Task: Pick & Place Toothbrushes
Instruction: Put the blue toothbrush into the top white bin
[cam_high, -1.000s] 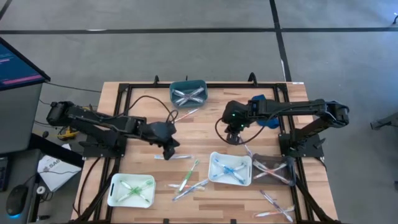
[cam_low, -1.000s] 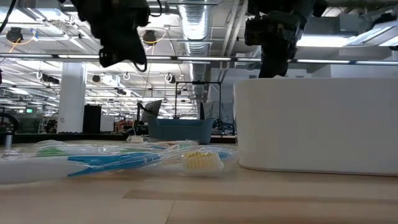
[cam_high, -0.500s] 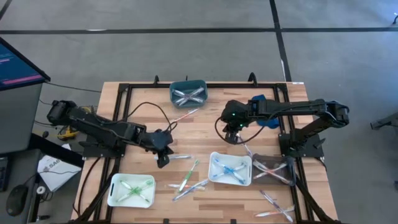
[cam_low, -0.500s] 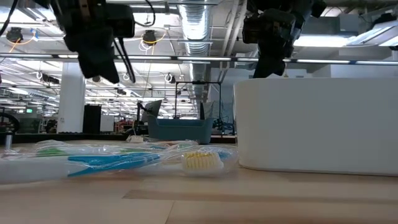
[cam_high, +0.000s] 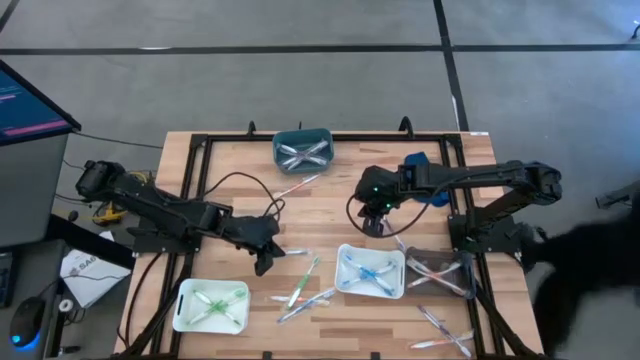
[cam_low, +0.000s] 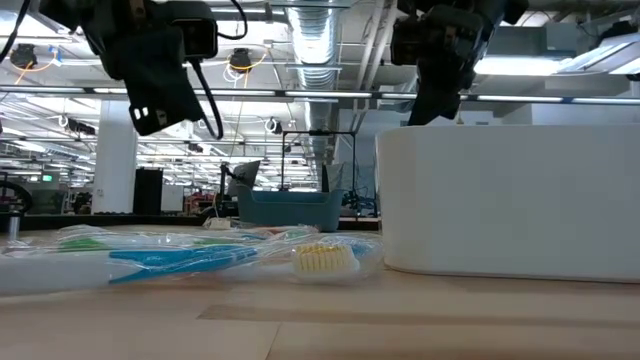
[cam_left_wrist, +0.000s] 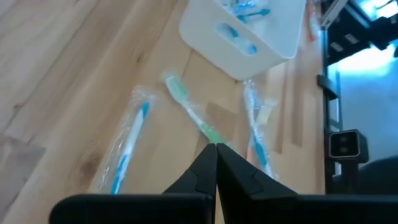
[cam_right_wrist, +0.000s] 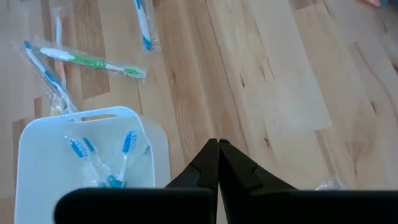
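So I've got the left pincer (cam_high: 263, 262) closed and empty, hovering near the wrapped green toothbrush (cam_high: 291, 253) to line up a grab.

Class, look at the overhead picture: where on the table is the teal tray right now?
The teal tray sits at the table's far edge, near the middle, holding toothbrushes; a loose toothbrush lies just in front of it.

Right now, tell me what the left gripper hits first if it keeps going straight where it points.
Likely the green toothbrush in clear wrap, just beyond the shut left gripper; depth is uncertain.
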